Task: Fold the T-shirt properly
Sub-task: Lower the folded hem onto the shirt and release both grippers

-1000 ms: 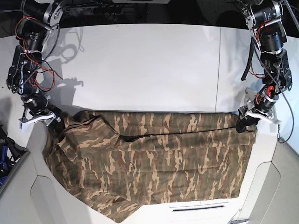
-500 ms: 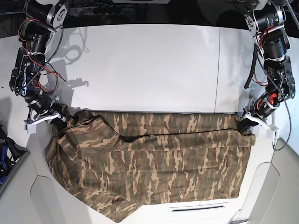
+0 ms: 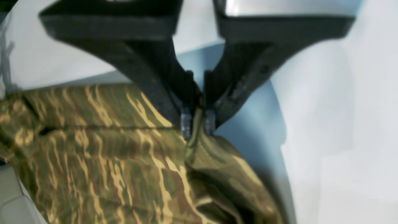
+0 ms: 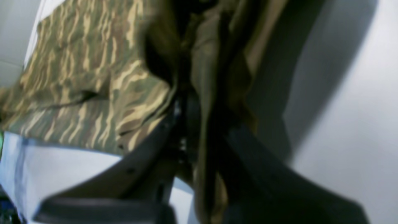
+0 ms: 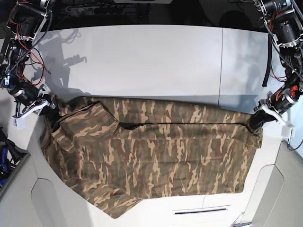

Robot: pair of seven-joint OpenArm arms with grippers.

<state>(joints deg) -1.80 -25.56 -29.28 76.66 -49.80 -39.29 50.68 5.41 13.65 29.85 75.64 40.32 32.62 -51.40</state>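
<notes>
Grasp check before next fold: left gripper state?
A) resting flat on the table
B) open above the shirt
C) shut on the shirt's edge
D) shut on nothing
C: in the left wrist view the left gripper has its jaws nearly together with a ridge of the T-shirt pinched between them.

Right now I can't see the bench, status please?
Left tool shut on T-shirt corner. Right tool shut on the opposite corner. Shirt stretched wide between both, held edge lifted above white table. Nothing in the way.

Bare table (image 5: 151, 61) beyond T-shirt (image 5: 156, 156) open; no obstacles.
</notes>
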